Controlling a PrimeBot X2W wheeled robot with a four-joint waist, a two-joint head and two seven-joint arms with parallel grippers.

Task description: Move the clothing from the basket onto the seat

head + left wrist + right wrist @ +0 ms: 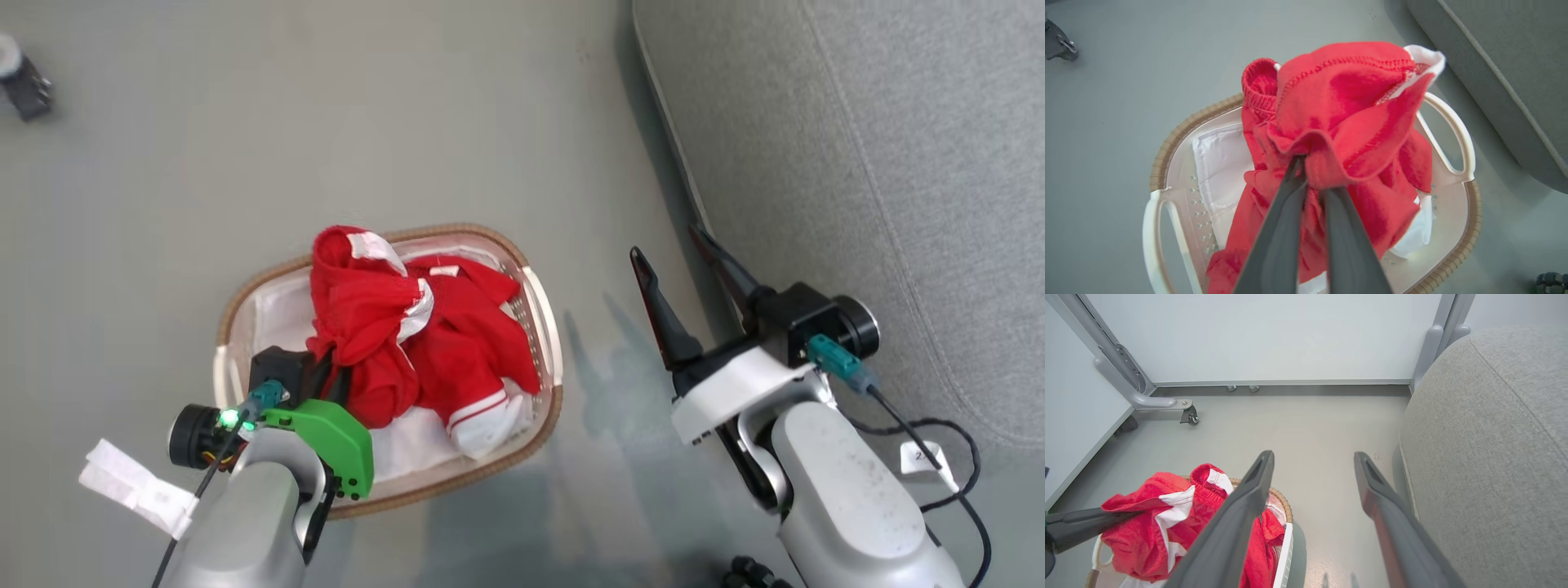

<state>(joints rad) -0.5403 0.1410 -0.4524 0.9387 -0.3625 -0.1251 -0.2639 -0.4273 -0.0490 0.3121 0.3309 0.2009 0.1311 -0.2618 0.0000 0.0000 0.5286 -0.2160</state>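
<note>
Item: clothing (1347, 106) — red bunch pinched in my left gripper (1310, 169) above the basket's (1167, 151) middle, lower folds inside it. Right gripper (668, 243) gaped empty by the seat (898, 163). Note: I judged a high lift best, hem clearing the rim before swinging.

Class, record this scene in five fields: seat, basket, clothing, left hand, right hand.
Seat: large grey woven-fabric sofa, bare where visible
Basket: oval white perforated plastic basket with brown woven rim, on the grey floor beside the sofa
Clothing: bright red soft fabric garments with white trim, bunched in the basket
Left hand: shut on the garments
Right hand: open, empty, between basket and sofa
</note>
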